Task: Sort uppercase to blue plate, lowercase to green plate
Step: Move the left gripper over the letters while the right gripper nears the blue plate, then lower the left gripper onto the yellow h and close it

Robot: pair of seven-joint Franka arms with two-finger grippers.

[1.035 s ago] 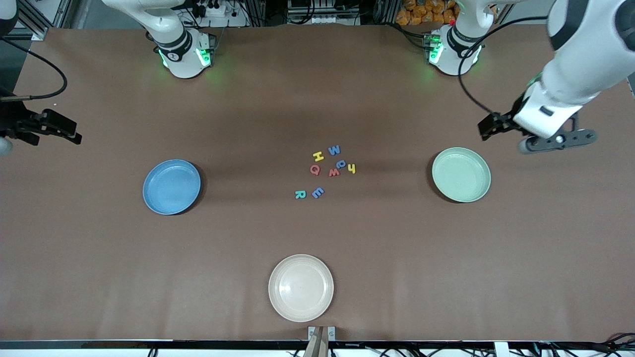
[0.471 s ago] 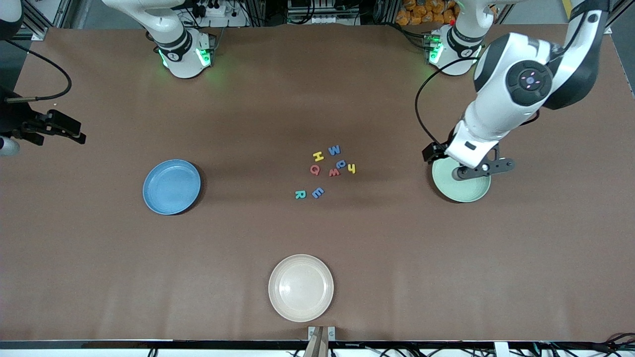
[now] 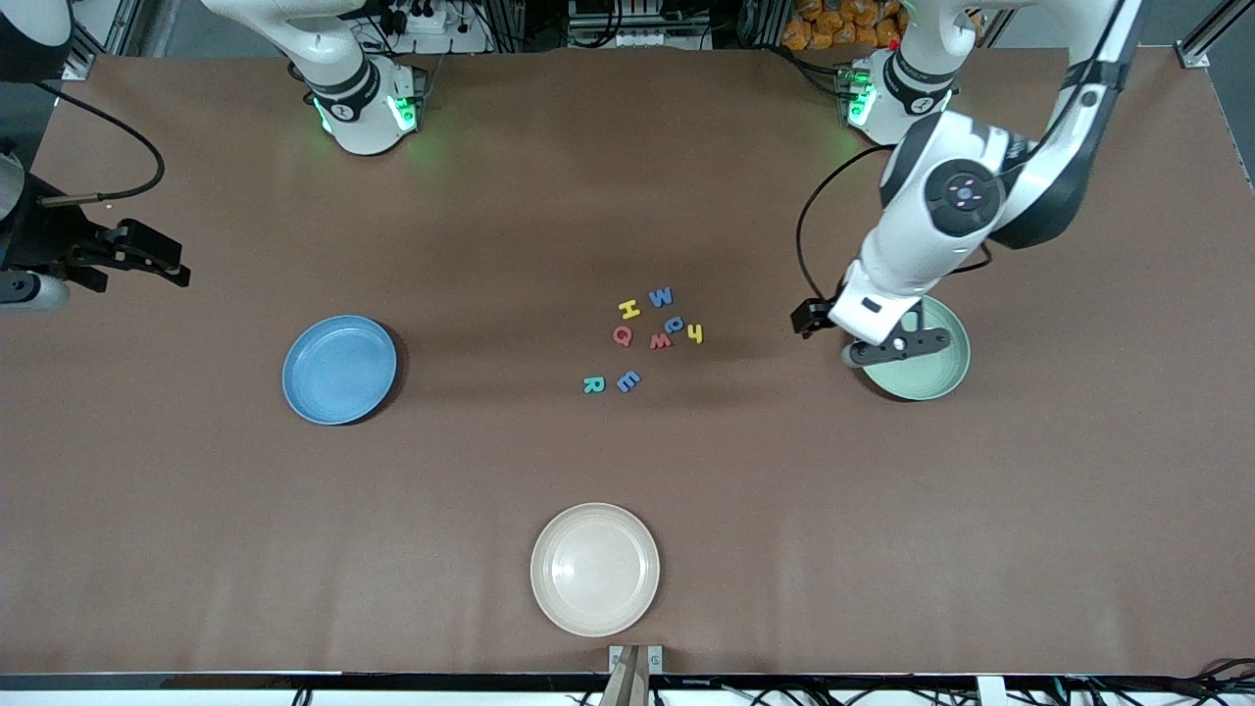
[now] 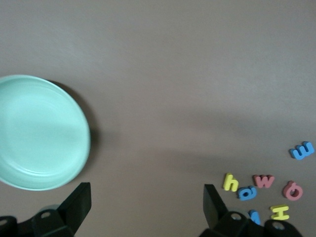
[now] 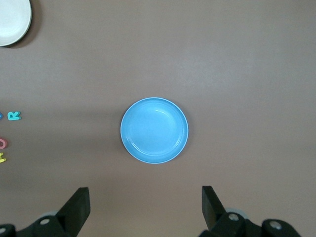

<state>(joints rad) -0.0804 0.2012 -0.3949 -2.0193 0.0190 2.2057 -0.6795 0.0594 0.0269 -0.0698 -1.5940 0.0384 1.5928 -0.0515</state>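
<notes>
Small foam letters (image 3: 647, 333) lie loose mid-bench between both plates.
Note: your left hand (image 3: 833, 338), open, hovers at the pale mint-green plate (image 3: 931, 378); your right hand (image 3: 147, 257), open, waits.

Front view: high camera facing the robot bases, covering the whole table (image 3: 196, 549). Left wrist view: looks straight down, close, on the green plate (image 4: 39, 133) and the letters (image 4: 264, 190). Right wrist view: looks down from higher on the blue plate (image 5: 154, 130). Both plates also appear in the front view.

Robot lab: aluminium framing (image 3: 88, 44), cabling (image 3: 686, 691)
</notes>
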